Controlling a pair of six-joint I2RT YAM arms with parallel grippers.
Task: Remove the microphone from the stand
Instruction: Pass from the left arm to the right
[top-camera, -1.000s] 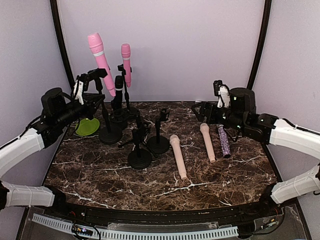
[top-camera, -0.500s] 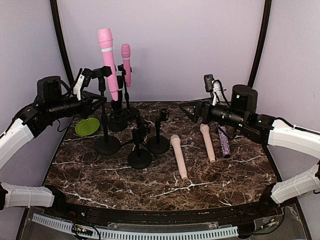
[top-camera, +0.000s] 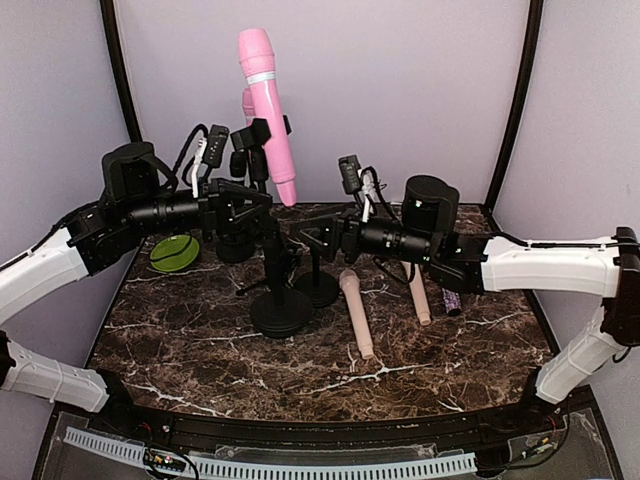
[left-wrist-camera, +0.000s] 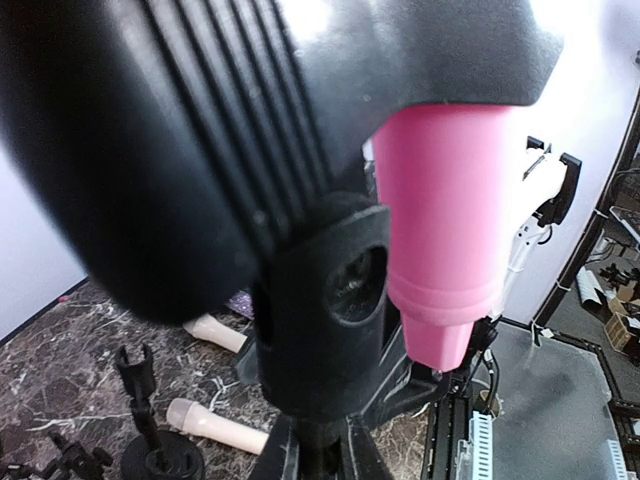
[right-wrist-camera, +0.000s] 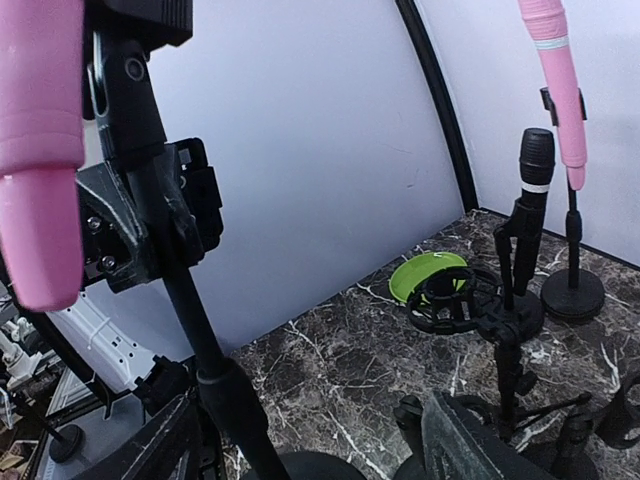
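Observation:
A large pink microphone sits tilted in the clip of a black stand, whose round base is near the table's middle. My left gripper is shut on the stand's pole just below the clip. In the left wrist view the pole passes between the jaws of the left gripper, with the microphone's pink tail beside it. My right gripper is open at the pole from the right. In the right wrist view the pole stands between the spread jaws of the right gripper, close to the left finger.
Two beige microphones and a glittery purple one lie on the marble right of centre. An empty black stand is just behind the held one. A green plate, a black microphone and a second pink microphone stand at the back left.
My left arm has carried the stand and pink microphone rightward to the table's middle. My right arm has swung left to the pole, and its jaws have narrowed a little.

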